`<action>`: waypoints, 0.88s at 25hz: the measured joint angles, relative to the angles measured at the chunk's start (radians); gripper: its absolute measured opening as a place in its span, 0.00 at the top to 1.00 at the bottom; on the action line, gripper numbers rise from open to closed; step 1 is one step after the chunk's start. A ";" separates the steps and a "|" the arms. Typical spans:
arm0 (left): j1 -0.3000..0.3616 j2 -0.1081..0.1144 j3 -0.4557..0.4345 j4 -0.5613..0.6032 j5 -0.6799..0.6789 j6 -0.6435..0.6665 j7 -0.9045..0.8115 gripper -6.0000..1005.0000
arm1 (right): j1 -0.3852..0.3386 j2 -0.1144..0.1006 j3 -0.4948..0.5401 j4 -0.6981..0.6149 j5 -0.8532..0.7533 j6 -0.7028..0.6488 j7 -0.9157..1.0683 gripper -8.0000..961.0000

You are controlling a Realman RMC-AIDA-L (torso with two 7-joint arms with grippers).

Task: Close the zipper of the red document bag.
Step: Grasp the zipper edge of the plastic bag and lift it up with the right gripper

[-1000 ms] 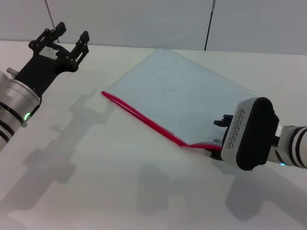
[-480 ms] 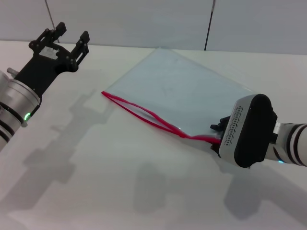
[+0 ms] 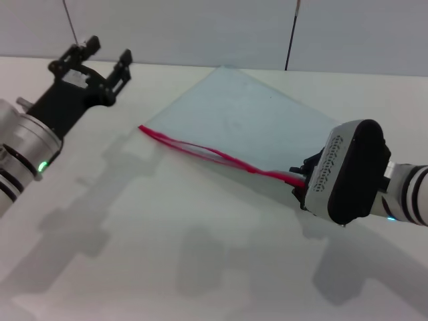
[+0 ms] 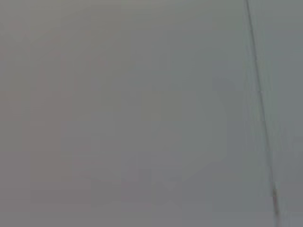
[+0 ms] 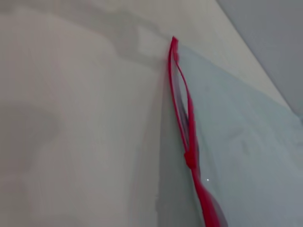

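The red document bag (image 3: 247, 117) lies flat on the white table (image 3: 134, 234), a pale translucent pouch. Its red zipper (image 3: 200, 151) runs along the near long edge. From the left corner the zipper's two strips gape apart, and they join at a small red slider (image 5: 190, 158). The strip's right end rises off the table into my right gripper (image 3: 301, 184), which is shut on it, fingers mostly hidden behind the wrist. In the right wrist view the zipper (image 5: 180, 99) runs away from the camera. My left gripper (image 3: 107, 52) hovers open at the far left, apart from the bag.
A grey wall (image 3: 200, 27) with a dark vertical seam (image 3: 291, 33) stands behind the table. The left wrist view shows only a grey surface with a dark seam.
My right gripper has moved up and back with the zipper's end, lifting that edge, and the two red strips have spread apart. The left gripper has shifted slightly right.
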 joint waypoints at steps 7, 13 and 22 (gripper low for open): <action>-0.029 0.013 0.023 0.028 0.193 0.040 -0.135 0.40 | -0.071 -0.003 0.045 -0.104 -0.006 -0.009 0.007 0.87; -0.033 0.036 0.023 0.152 0.435 0.092 -0.263 0.40 | -0.078 -0.004 0.085 -0.134 -0.004 -0.031 0.007 0.92; -0.015 0.042 0.011 0.400 0.827 0.156 -0.448 0.40 | -0.069 -0.003 0.086 -0.122 -0.002 -0.034 0.008 0.93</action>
